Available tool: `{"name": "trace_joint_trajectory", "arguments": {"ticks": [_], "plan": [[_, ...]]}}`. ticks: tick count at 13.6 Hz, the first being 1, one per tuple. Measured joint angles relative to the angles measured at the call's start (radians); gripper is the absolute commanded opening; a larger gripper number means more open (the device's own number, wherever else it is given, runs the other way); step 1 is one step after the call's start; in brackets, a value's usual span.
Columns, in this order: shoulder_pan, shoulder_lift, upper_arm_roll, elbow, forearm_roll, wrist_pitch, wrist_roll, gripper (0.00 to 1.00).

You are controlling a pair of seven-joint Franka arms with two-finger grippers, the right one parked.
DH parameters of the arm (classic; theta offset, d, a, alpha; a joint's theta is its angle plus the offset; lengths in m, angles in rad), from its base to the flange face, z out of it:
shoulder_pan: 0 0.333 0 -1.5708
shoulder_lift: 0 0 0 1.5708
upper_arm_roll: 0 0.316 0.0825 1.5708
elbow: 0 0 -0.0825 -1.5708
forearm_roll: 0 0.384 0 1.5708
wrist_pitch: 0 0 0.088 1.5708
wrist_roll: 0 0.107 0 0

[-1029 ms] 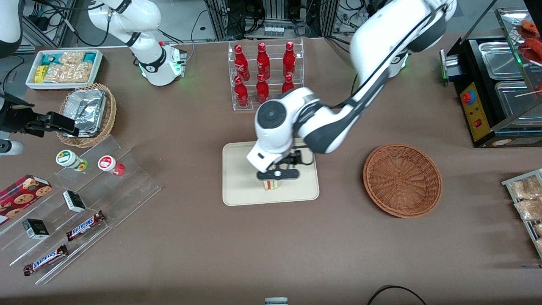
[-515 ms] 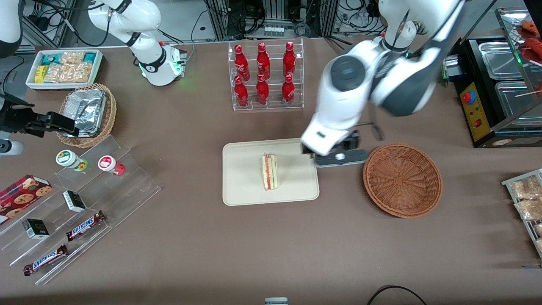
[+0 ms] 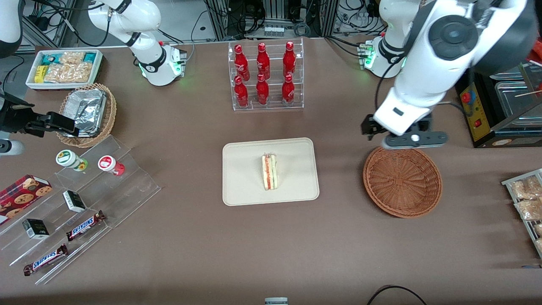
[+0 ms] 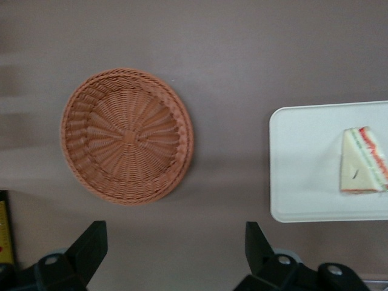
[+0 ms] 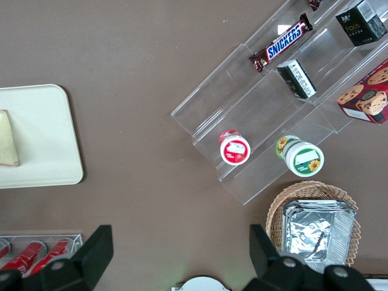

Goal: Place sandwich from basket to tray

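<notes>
Nearest the front camera, at the front edge of the table (image 3: 271, 254) toward the parked arm's end, a clear stepped display (image 3: 80, 203) carries Snickers bars (image 3: 87, 225).

Mid-table, the tray (image 3: 243, 186) lies flat. The sandwich (image 3: 269, 171) stands on it near its middle, filling layers facing up in the front view. The left wrist view shows the sandwich (image 4: 362, 161) from its flat bread face instead, clear of the tray (image 4: 303, 170) rim.

The basket (image 3: 402, 180) sits beside the tray toward the working arm's end, apart from it with bare table between. The wrist view looks straight down into the basket (image 4: 126, 136); only wicker weave shows inside.

The claw (image 3: 413, 139) hangs above the table just at the basket's rim farthest from the front camera. The front view shows its fingers under the arm's body. The wrist view shows both fingers (image 4: 90, 247) spread wide with nothing between them: claw released, holding nothing.

Farther back, a clear rack of red bottles (image 3: 264, 76) stands near the table's rear edge.

The right wrist view shows one end of the tray (image 5: 42, 133) with a sliver of the sandwich (image 5: 7, 147).
</notes>
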Motion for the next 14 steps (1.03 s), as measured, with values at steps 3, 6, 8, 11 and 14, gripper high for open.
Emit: {"name": "trace_joint_trajectory", "arguments": {"ticks": [3,6,8,11,14], "plan": [[0.059,-0.017,0.004,-0.004,-0.001,-0.011,0.062,1.0],[0.175,-0.057,0.007,-0.005,-0.052,-0.043,0.203,1.0],[0.231,-0.085,0.009,-0.006,-0.064,-0.079,0.257,1.0],[0.266,-0.13,0.02,-0.035,-0.066,-0.119,0.31,1.0],[0.162,-0.184,0.195,-0.088,-0.092,-0.119,0.363,1.0]]}}
